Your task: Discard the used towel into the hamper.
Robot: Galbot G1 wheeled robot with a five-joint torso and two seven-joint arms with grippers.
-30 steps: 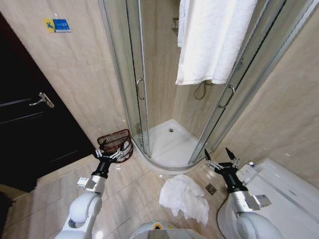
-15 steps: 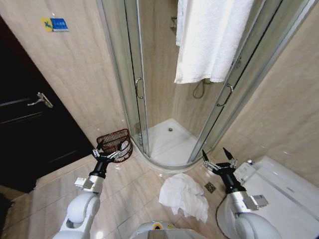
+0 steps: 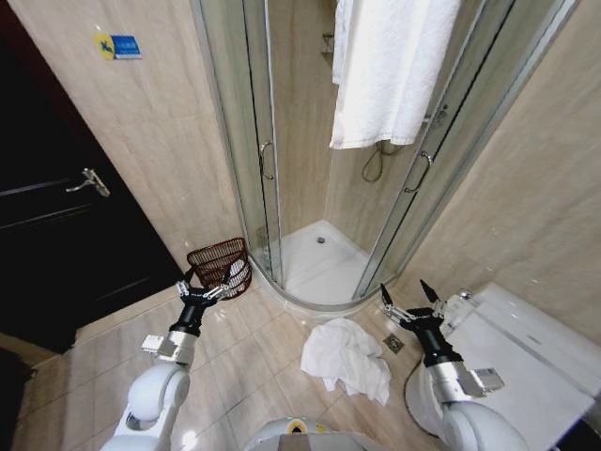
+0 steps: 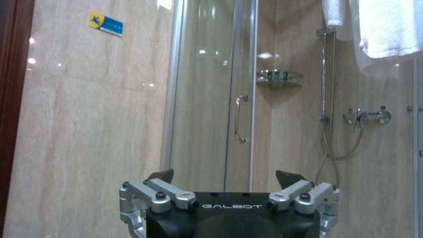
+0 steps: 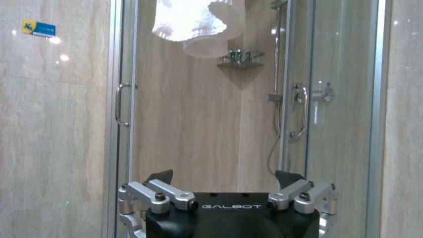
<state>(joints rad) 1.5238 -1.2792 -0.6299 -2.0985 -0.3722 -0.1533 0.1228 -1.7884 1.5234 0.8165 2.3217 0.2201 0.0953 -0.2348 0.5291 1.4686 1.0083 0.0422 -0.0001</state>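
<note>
Everything in the head view has slid a little since a second ago: the blue sign [image 3: 119, 46] and the door handle [image 3: 89, 181] sit farther right and the shower looks slightly farther away, so the robot's camera has moved, not the things. Both arms hang much as they did.

On the left, the dark door [image 3: 56, 216] is smooth and shiny. Next to it, the small round reddish-brown wire basket [image 3: 220, 265] stands on the floor tiles, in the corner where the wall meets the curved glass shower [image 3: 272, 169]. It is full of holes like a net and wider at the top. The left gripper [image 3: 203, 287] hovers high above the floor, fingers spread wide, holding nothing.

In the middle of the floor, near the shower's white step, lies the crumpled white towel [image 3: 346, 357]. It looks soft, floppy and lumpy. A clean white towel [image 3: 390, 66] hangs high on the shower.

The right gripper [image 3: 413, 305] hovers high up, well away from the heap, fingers spread wide, also empty. Farther right is a smooth white toilet lid [image 3: 526, 348].

To do this well, I think a gripper should go down into the thick middle of the heap and pinch a big fold, so no corner drags.
</note>
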